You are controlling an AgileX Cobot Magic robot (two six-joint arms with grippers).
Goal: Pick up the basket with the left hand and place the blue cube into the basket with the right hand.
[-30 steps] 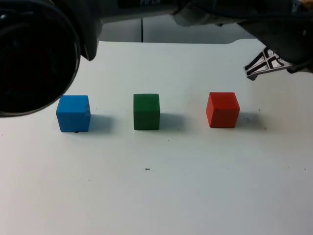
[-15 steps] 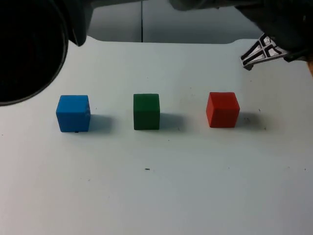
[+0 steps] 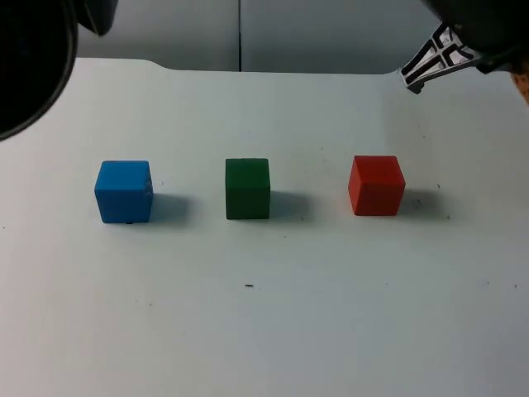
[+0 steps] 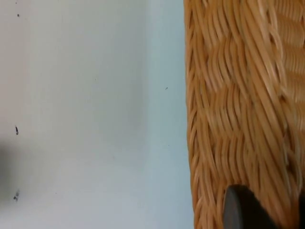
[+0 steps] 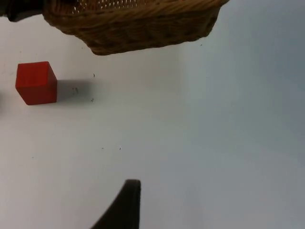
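We judged the left gripper [image 4: 271, 215] clamped on the wicker basket [image 5: 136, 24], which hung off the white table [image 3: 273, 331], ready to receive. The blue cube [image 3: 124, 192] sat untouched at the row's left end, the green cube [image 3: 247, 188] and red cube [image 3: 376, 185] beside it. The right gripper [image 3: 442, 56] hovered far from its target; we could not tell whether it was clenched or released.
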